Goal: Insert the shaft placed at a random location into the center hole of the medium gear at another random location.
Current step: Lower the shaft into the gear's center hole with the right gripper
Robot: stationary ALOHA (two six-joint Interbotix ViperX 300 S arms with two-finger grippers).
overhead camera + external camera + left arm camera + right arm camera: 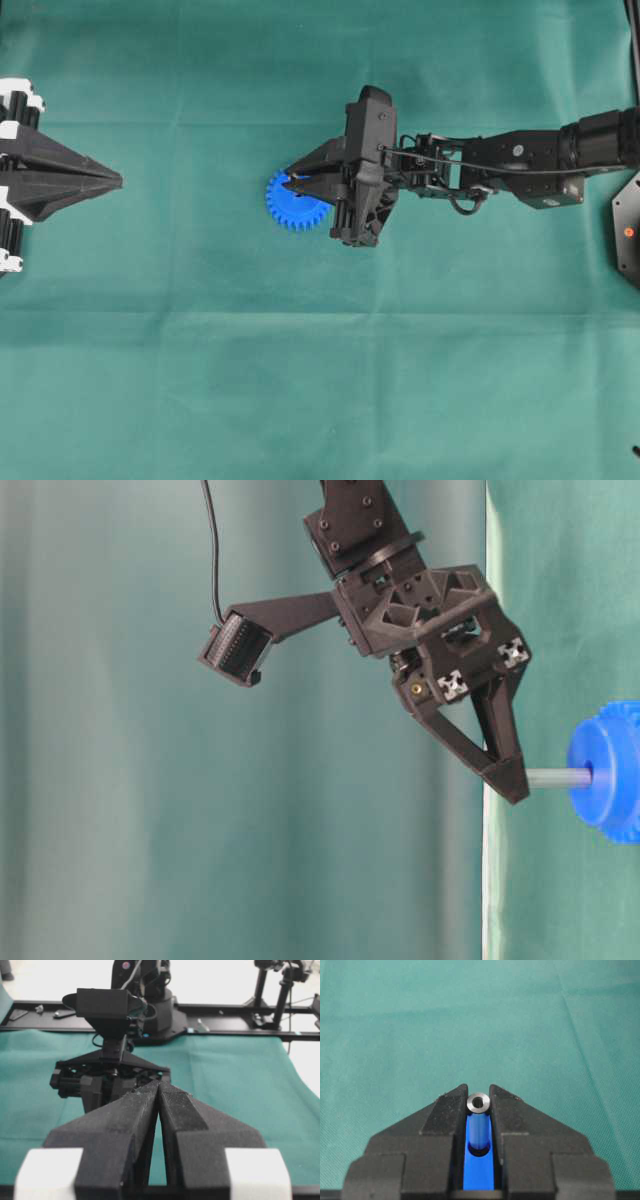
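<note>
The blue medium gear [285, 212] lies flat on the green cloth near the middle of the table. My right gripper [290, 180] hangs over it, shut on the silver shaft [478, 1103] near its upper end. The shaft stands upright between the fingertips. Its lower end meets the dark center hole [480, 1149] in the gear's hub [479, 1170]. The table-level view shows the shaft [555, 777] bridging the right gripper [510, 780] tips and the gear [610, 770]. My left gripper [118, 181] is held high at the table's left edge, shut and empty, its tips [159, 1082] pressed together.
Green cloth [320, 380] covers the whole table. The right arm [500, 160] reaches in from the right edge. A black base plate [628, 230] sits at the far right. A black frame rail [225, 1010] runs along the table's far side in the left wrist view.
</note>
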